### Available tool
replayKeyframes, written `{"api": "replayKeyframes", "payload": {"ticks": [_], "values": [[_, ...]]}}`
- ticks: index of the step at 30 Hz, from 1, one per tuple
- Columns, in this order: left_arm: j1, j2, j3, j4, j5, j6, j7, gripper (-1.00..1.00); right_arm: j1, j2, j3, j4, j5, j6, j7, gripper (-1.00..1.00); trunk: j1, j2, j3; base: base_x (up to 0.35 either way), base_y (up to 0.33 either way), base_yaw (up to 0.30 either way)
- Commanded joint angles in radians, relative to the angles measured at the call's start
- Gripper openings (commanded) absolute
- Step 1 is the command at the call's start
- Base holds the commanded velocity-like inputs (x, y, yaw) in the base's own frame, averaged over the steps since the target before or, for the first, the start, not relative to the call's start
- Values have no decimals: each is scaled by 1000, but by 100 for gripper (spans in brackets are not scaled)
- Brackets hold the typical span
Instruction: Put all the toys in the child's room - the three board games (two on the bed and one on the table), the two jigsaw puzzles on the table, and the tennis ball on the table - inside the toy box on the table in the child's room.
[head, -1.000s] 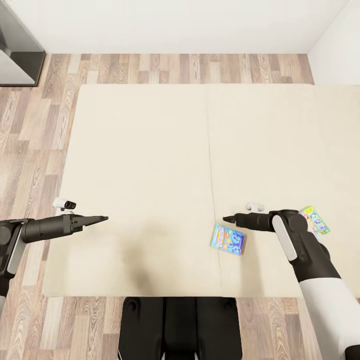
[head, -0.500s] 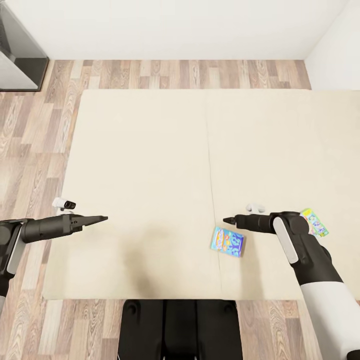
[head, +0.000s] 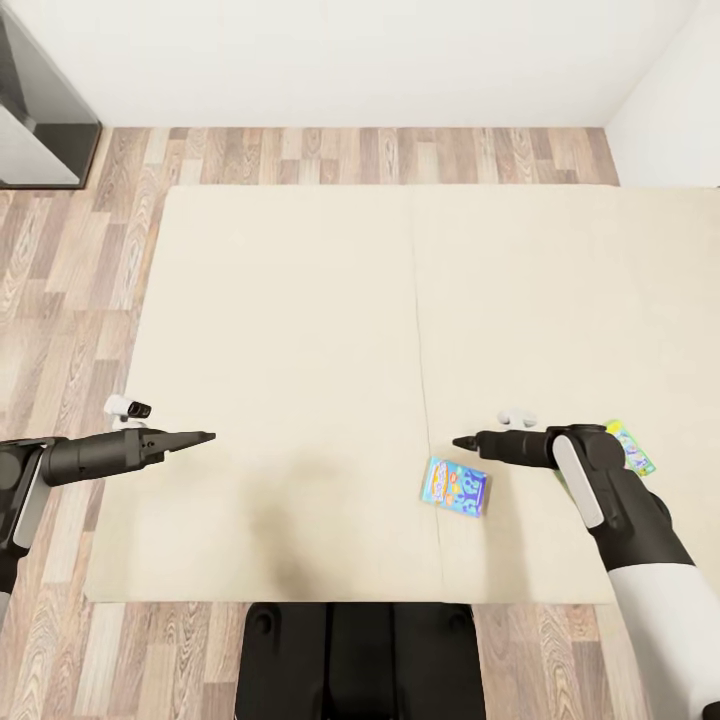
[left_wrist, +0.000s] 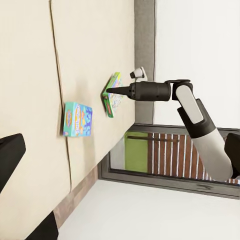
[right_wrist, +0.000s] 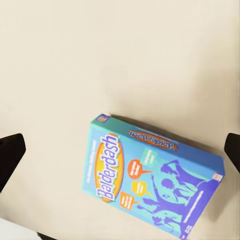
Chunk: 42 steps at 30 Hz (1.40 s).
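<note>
Floor (head: 60, 270): wood planks in mixed brown and grey tones, running along the far side and the left side of the head view.
Walls (head: 350, 50): plain white, meeting the floor at the far edge and at the right corner.
Dark-framed cabinet or window unit (head: 40, 120): stands at the far left corner, on the floor against the wall.
Striped panel (left_wrist: 160, 155): brown and white slats beside a green patch, behind a dark frame.

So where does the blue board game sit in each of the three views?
Head view: blue board game on the bed, just right of the mattress seam.
Left wrist view, beside that seam.
Right wrist view, flat on the mattress.
Shared landmark: the beige bed.
</note>
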<state>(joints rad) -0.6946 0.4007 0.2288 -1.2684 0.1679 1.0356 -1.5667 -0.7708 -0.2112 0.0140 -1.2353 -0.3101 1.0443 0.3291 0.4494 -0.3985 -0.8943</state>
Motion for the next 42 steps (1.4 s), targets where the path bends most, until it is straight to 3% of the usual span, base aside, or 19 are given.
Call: {"api": "replayKeyframes", "payload": {"ticks": [1,25,42], "values": [[0,0,0,0,-1,11,-4,100,0,-2,1,0,6,3,7,100,1,-2,-1,0,0,0],[0,12,-1,0,2,11,-4,100,10,-23,1,7,6,3,21,100,1,-2,0,0,0,0],[0,14,0,0,2,11,-4,100,11,-23,-16,153,7,-30,24,100,1,-2,0,0,0,0]]}}
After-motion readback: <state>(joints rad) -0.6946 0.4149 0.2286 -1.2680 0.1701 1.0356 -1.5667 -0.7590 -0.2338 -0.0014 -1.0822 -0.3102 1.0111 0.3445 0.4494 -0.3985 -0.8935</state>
